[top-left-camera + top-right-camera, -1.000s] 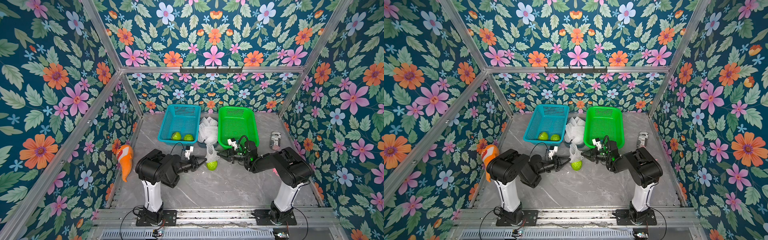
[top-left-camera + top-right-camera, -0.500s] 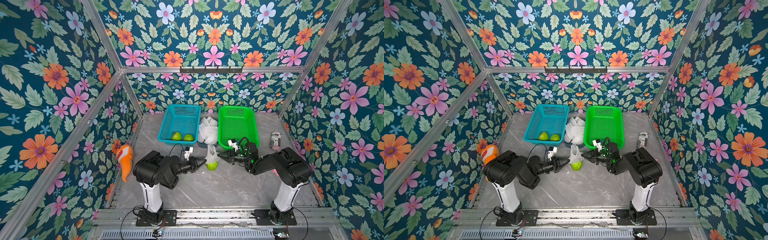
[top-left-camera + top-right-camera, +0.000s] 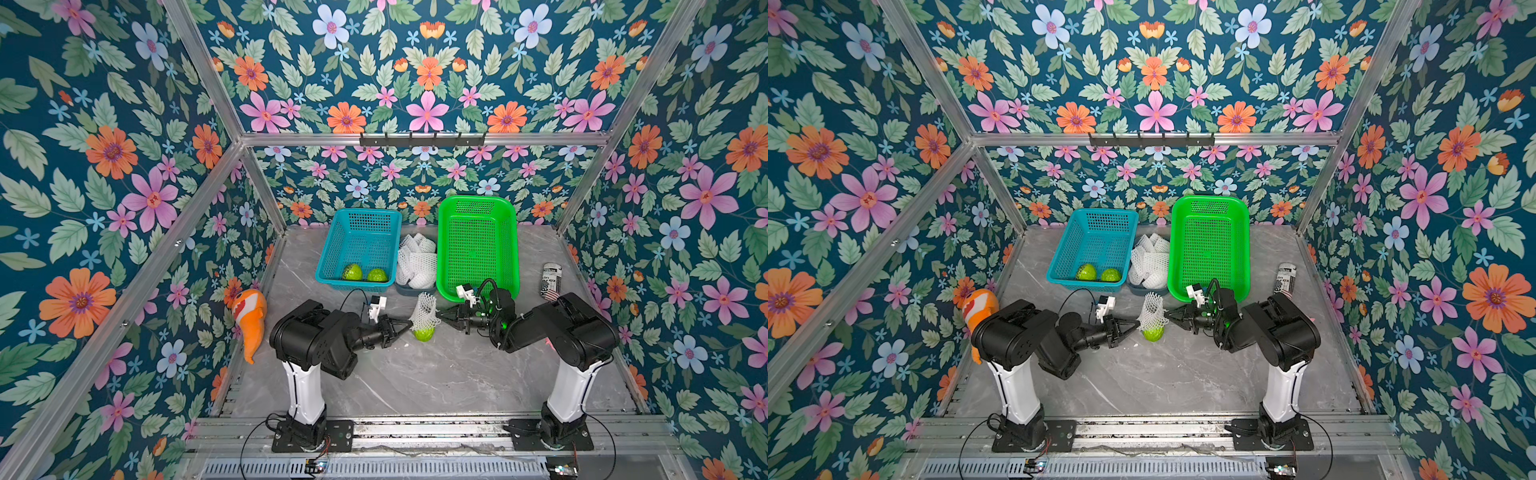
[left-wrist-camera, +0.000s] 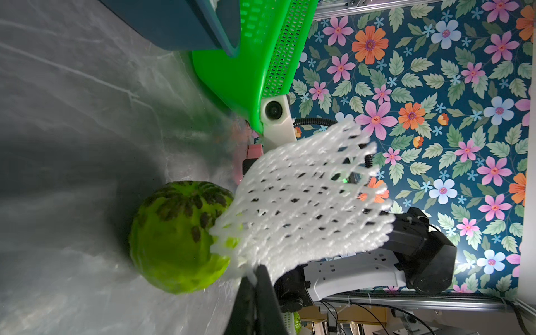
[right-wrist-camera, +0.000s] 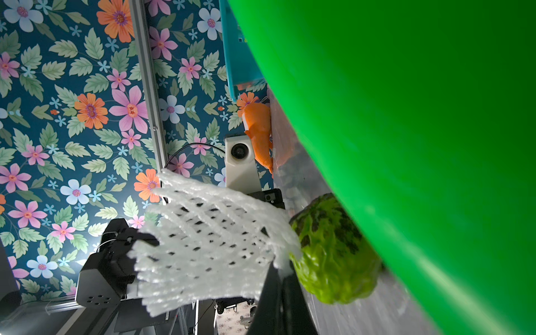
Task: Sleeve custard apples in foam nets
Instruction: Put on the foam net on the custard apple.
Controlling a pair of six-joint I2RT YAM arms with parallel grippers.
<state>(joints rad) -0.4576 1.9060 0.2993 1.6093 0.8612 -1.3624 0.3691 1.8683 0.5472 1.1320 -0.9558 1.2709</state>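
Looking down in both top views, I saw the left gripper (image 3: 405,326) and the right gripper (image 3: 445,318) pinched shut on opposite sides of the lower rim of one foam net (image 3: 424,306). It stood with its long axis upright, mouth just capping a custard apple (image 3: 424,333) on the table (image 3: 415,382) near the green basket (image 3: 478,200), neither arm nearer. Through the left wrist camera the closed jaws held the net's edge beside the custard apple (image 4: 174,240), mostly bare below the mesh; the right wrist camera showed the same from the right, so I judged the pull should go straight down that axis.
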